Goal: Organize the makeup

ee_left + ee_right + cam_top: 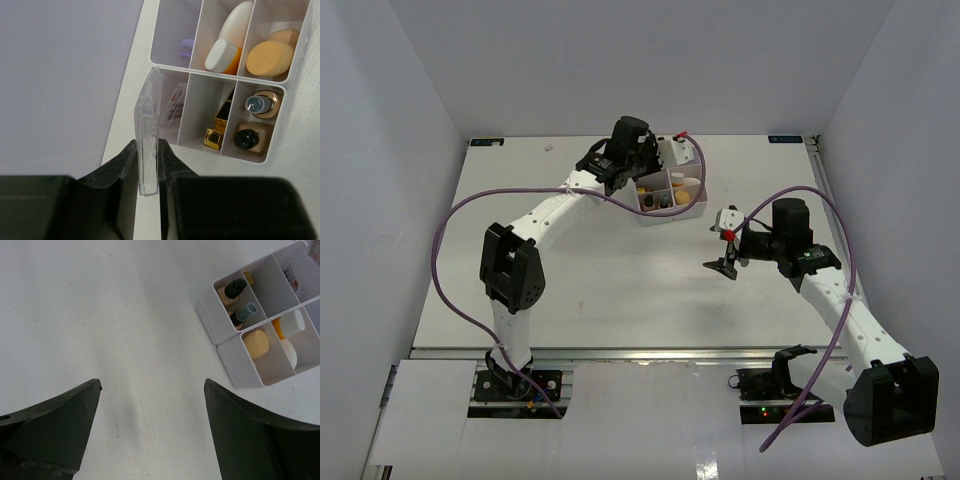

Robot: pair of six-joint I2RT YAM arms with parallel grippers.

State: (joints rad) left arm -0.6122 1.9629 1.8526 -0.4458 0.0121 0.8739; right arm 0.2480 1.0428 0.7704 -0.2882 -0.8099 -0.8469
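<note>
Edge-on, the clear packet (148, 130) hides its print; the left pincer (148, 150) is clamped on it at the rim of the organizer (185, 107) compartment holding one printed packet (172, 105). A purple tool (186, 47) shows only partly; two sponges (270, 57) and one tube (225, 55) fill others. The right pincer (152, 390) gapes empty above the bench (100, 300).

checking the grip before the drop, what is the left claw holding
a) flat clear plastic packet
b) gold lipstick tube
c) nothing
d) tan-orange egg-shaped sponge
a: the left wrist view shows the left claw pinched on the flat clear plastic packet, which stands on edge in its grip.
</note>
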